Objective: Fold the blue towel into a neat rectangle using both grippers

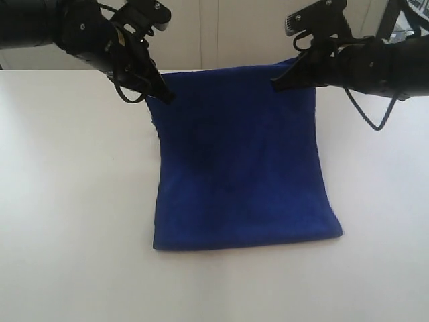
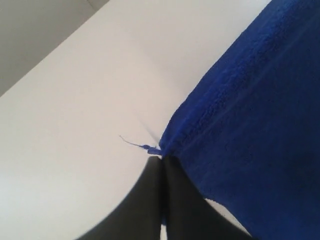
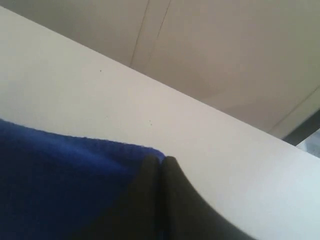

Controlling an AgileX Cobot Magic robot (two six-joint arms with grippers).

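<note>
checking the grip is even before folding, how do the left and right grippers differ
The left gripper reaches in from the left and angles steeply down to its corner of the blue towel; the right gripper comes from the right, nearer level. A loose blue thread trails from the left gripper's corner; none shows at the right gripper's. Shared: both have jaws shut on a raised towel corner.

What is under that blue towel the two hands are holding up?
Only the white table shows around the blue towel, whose low end rests on it. The left hand and right hand pinch its raised corners. Anything beneath the cloth is covered.
</note>
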